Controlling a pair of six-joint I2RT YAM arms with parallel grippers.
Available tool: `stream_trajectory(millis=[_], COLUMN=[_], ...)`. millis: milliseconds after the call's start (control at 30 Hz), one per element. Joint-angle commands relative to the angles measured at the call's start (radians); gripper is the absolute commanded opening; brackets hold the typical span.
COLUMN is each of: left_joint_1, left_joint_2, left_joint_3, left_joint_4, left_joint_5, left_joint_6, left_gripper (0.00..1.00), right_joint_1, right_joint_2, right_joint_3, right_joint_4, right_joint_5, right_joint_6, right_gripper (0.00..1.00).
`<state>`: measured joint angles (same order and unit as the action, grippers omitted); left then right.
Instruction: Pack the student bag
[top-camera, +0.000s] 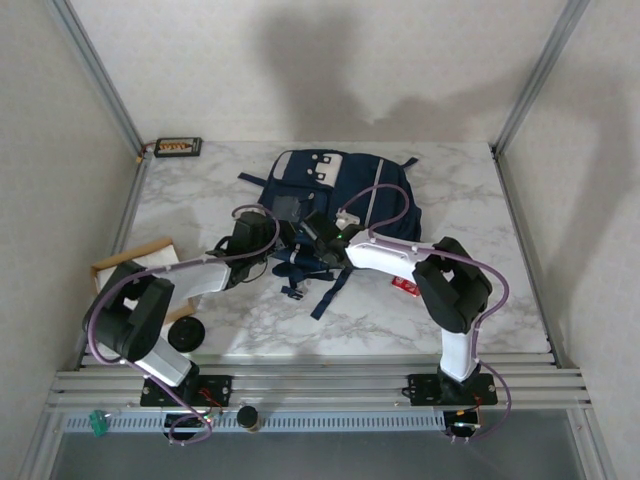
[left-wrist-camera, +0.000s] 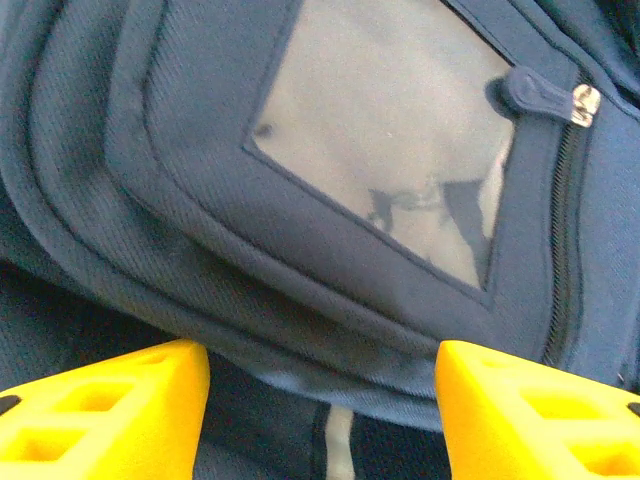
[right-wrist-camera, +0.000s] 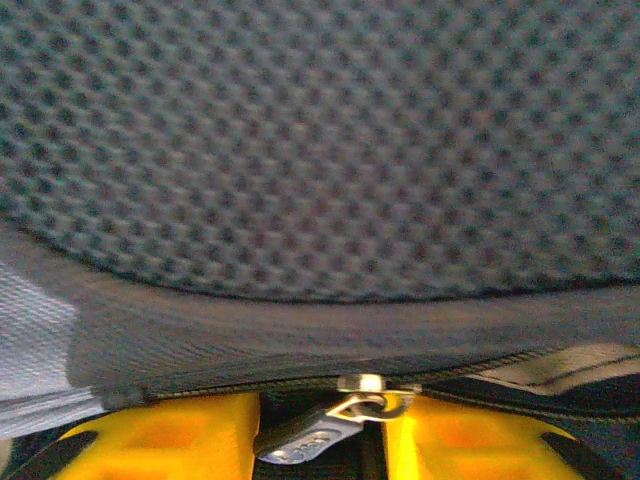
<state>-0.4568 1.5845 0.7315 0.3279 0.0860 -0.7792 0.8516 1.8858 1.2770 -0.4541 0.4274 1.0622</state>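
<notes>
Bag (top-camera: 345, 185) lay upper centre of the top view, both claws at its near edge.
Your L claw (left-wrist-camera: 318, 385) was released, fingers wide apart, below the window pocket (left-wrist-camera: 390, 140). R claw (right-wrist-camera: 322, 425) flanked the zip pull (right-wrist-camera: 305, 440) at frame bottom; can't tell if it was clamped or just touching. Risk: the tilted pull could've slipped out, and tugging w/o bracing might've dragged the bag. Mesh (right-wrist-camera: 320, 150) was blurred, fingertips cut off.

No legible text, label or number was found. Marks on the zipper pull (right-wrist-camera: 300, 440) of the student bag (top-camera: 340, 190) were noted, too blurred to be read.
</notes>
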Motion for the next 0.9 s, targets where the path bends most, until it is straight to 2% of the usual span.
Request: stream_trajectory(millis=[0,167,300,533,667,867], left_joint_1=[0.01,0.012,0.012,0.012,0.012,0.032], left_joint_2=[0.024,0.034,0.038,0.053,0.061,0.097], left_joint_3=[0.027,0.015,0.011,0.011,0.008,0.026], left_joint_4=[0.043,0.051,0.055,0.064,0.069,0.063], left_joint_5=[-0.031,-0.035,-0.037,-0.019,-0.012,-0.051], left_joint_6=[0.0,-0.002,-0.006,-0.014,-0.023,-0.019], left_gripper=[0.61,0.61,0.61,0.61,0.61,0.61], right_joint_1=[-0.005,-0.004,-0.01,-0.014,-0.019,-0.019], right_joint_2=[-0.056,-0.076,-0.018,0.029,0.032,-0.072], right_joint_3=[-0.033,-0.034,0.023,0.038,0.042,-0.009], right_joint_4=[-0.05,-0.067,-0.097,-0.04,-0.04,-0.06], right_joint_5=[0.074,0.073,0.089,0.05,0.05,0.05], right_joint_6=[0.022,0.008,-0.011,-0.031,-0.047,-0.102], right_gripper=[0.35,0.32,0.29,0.27,0.17,0.03])
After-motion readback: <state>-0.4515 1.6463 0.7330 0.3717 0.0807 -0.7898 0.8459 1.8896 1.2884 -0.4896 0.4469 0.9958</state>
